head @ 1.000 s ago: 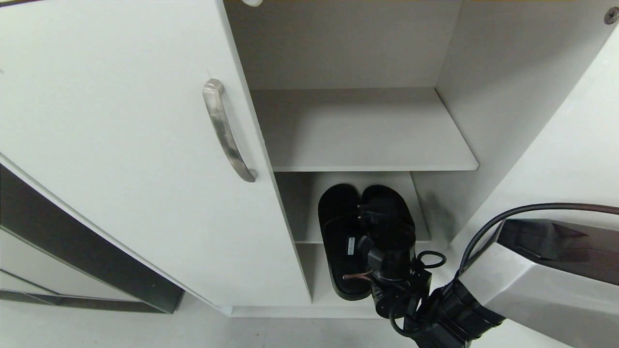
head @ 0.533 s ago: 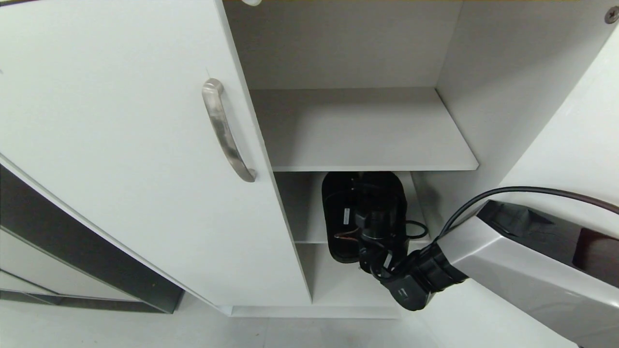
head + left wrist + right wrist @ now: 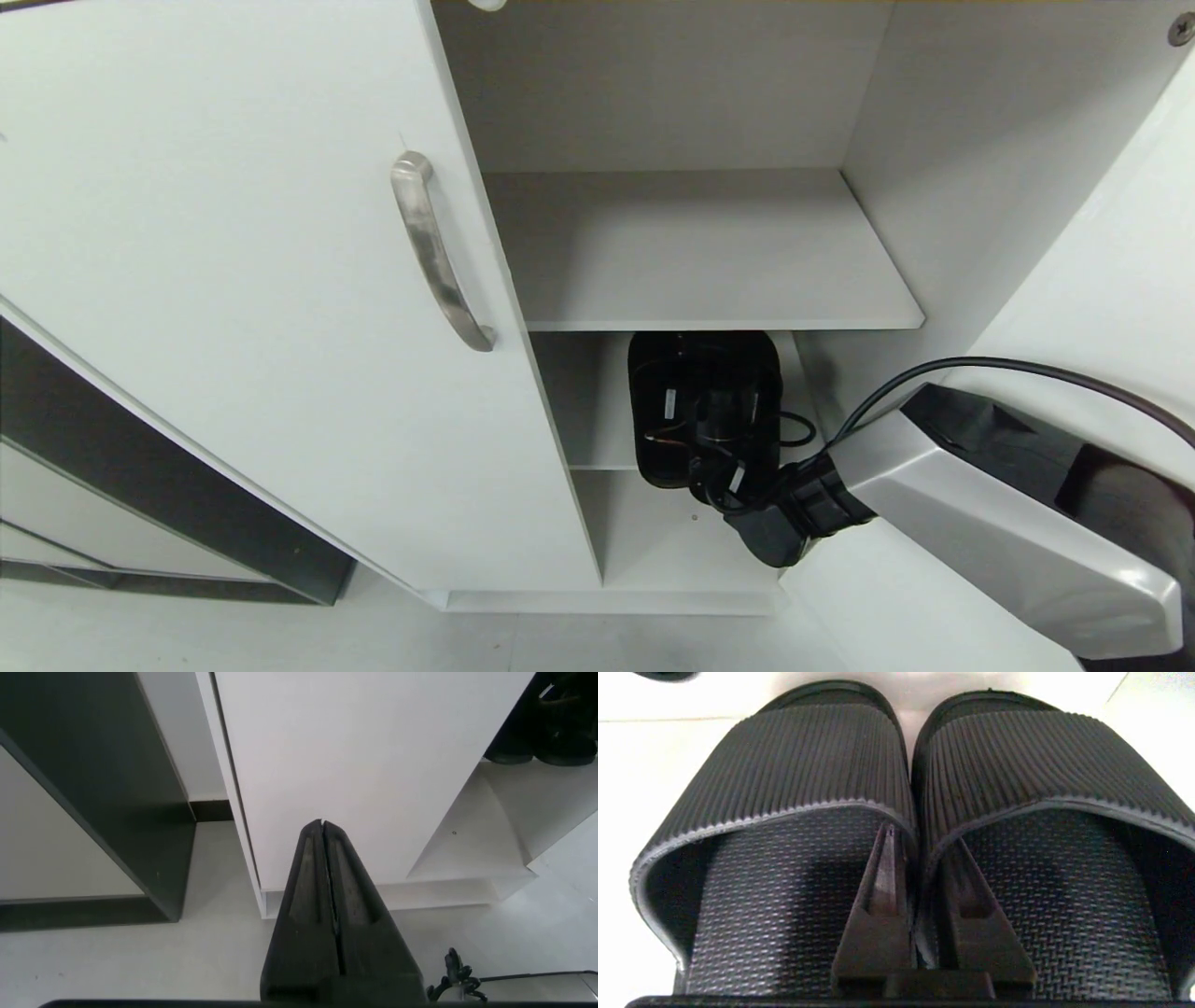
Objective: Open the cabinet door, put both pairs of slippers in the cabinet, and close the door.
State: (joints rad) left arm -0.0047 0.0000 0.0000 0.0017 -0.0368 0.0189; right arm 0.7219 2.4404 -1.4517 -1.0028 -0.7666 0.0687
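Because the right gripper (image 3: 918,859) has its jaws clamped on the two touching inner walls of the pair of black slippers (image 3: 813,775), one slipper lies on either side of the jaws. The pair's long axis runs straight ahead of the jaws into the cabinet, toes leading. The pair sits low over the lower shelf (image 3: 588,411), under the shelf above (image 3: 700,252), with the heels seemingly just past the lower shelf's front edge. Release would likely call for opening the jaws and backing out along that same axis. The left gripper (image 3: 322,905), jaws together on nothing, is well apart from the pair, in front of the closed door (image 3: 374,756).
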